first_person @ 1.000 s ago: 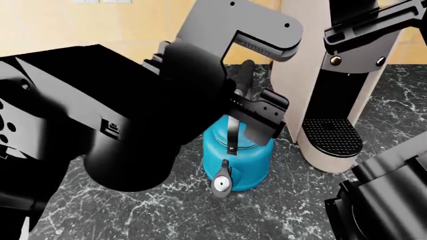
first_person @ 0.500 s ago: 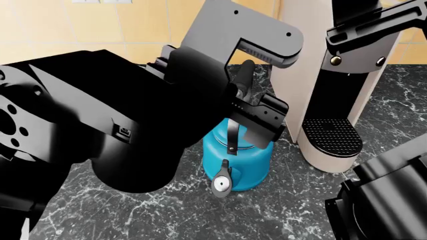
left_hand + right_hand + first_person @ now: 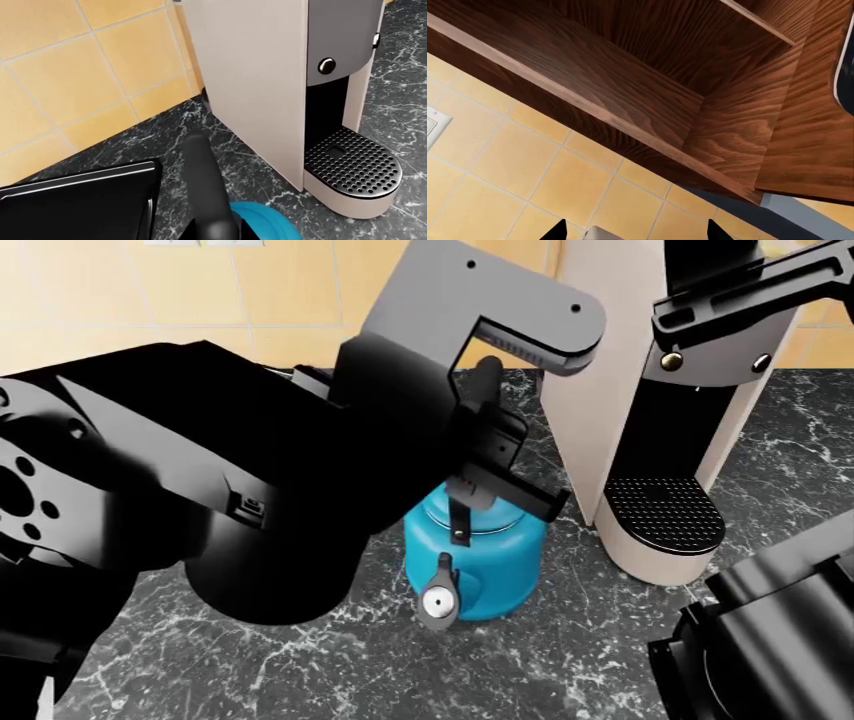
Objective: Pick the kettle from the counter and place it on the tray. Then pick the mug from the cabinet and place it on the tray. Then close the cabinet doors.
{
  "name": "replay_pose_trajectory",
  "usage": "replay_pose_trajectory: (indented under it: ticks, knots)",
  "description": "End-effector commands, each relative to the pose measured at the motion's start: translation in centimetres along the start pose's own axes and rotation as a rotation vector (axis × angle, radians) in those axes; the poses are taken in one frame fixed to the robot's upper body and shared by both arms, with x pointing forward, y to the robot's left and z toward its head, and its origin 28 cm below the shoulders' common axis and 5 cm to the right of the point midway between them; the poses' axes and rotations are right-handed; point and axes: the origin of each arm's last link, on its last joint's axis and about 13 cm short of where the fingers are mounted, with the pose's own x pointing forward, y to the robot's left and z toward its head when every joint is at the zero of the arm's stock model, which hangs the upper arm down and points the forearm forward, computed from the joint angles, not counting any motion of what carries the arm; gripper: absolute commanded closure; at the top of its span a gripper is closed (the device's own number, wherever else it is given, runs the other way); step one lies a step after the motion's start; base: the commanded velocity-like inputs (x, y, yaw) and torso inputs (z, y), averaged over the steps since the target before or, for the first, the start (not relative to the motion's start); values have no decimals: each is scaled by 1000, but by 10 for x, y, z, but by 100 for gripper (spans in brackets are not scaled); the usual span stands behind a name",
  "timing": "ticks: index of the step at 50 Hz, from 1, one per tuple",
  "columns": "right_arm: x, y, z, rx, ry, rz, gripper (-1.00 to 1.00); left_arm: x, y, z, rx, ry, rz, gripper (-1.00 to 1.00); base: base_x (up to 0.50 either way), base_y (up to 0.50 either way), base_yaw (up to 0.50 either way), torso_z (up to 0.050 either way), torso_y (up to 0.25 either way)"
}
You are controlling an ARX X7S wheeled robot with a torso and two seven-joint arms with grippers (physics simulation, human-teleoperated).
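Dark marble tabletop (image 3: 627, 640), yellow tiled wall behind.
The kettle (image 3: 477, 558) is standing near the back edge, beside the coffee machine (image 3: 667, 440); the left pincer (image 3: 501, 455) is covering its handle, jaw state indiscernible; right pincer unclear.

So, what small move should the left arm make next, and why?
Probably a short straight lift. The left gripper sits at the kettle handle, though whether the jaws are shut is hidden. The kettle stands on the counter close to the coffee machine, so rise first.
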Motion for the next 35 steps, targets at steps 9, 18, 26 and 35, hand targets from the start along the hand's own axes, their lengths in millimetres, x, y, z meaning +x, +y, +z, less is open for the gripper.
replay_pose_trajectory:
  ticks: [9,18,26,35]
  knots:
    - [0,1,0,1,1,0,-100,-6,9,17,-50,-84,-1,100,0,0,0,0,0]
    - [2,1,2,-2,-1,3,-100,-13,21,31,-59,-121,21,100,0,0,0,0,0]
    - [4,1,2,-3,-2,6,-100,-16,33,41,-75,-147,38,100,0,0,0,0,0]
    - [5,2,3,-5,-2,7,-100,-21,42,51,-93,-182,46,100,0,0,0,1,1]
